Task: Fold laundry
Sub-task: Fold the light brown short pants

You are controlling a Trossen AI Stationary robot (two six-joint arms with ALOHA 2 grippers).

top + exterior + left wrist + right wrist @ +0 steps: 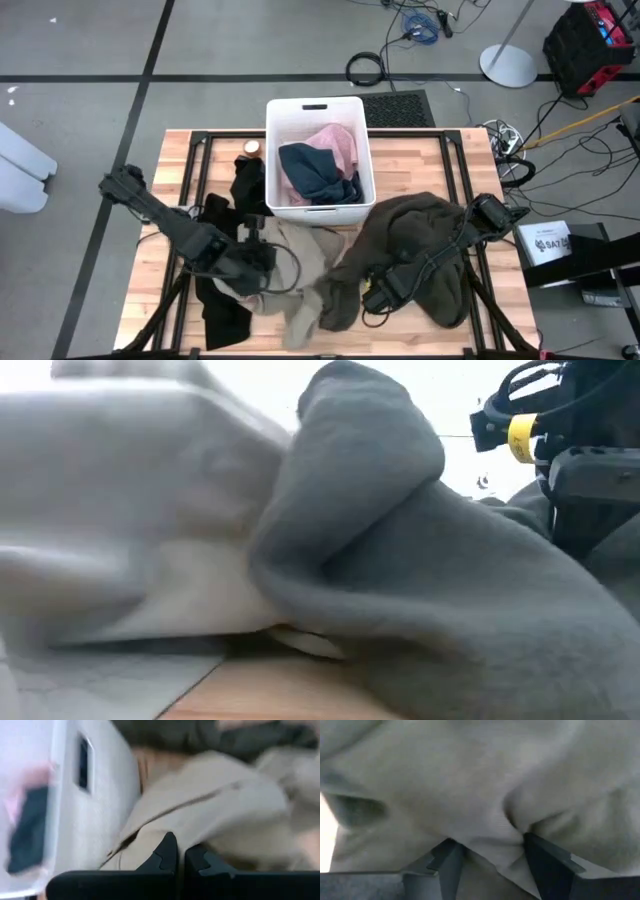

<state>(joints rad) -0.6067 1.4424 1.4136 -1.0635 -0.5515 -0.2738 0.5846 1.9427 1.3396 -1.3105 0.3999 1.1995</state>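
We locate the left gripper (262, 248) at the table's (175, 160) 7 o'clock sector, fingers (167, 856) fully closed over the beige-tan garment (300, 260); whether cloth is pinched between them we cannot tell. We find the right gripper (375, 297) at 5 o'clock, its jaws parted, with a fold of the dark olive-grey garment (420, 240) between them. The white bin (318, 110) sits at 12 o'clock, holding the pink garment (338, 142) and the navy garment (315, 172). Black garments (225, 310) lie at 8 o'clock.
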